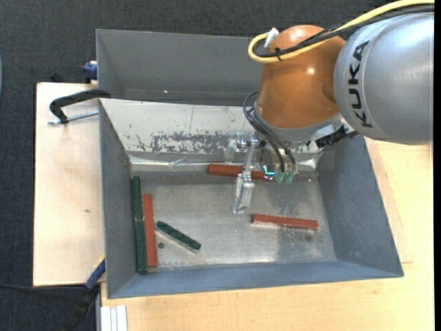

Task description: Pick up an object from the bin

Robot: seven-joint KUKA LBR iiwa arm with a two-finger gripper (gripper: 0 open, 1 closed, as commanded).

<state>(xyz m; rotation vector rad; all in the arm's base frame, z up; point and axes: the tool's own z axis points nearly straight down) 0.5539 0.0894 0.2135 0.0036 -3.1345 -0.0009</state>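
My gripper (241,202) reaches down from under the orange cover into the middle of the bin, its tip close to the floor. Just behind it a red flat stick (226,172) lies along the foot of the back wall, and the gripper crosses in front of the stick's middle. Another red stick (284,222) lies on the floor a little to the right of the tip and nearer the front, apart from it. I see nothing held in the gripper.
A short dark green stick (178,236) lies at an angle in the front left. Along the left wall a long green stick (137,223) and a red stick (148,229) lie side by side. The arm and its cables hang over the bin's back right.
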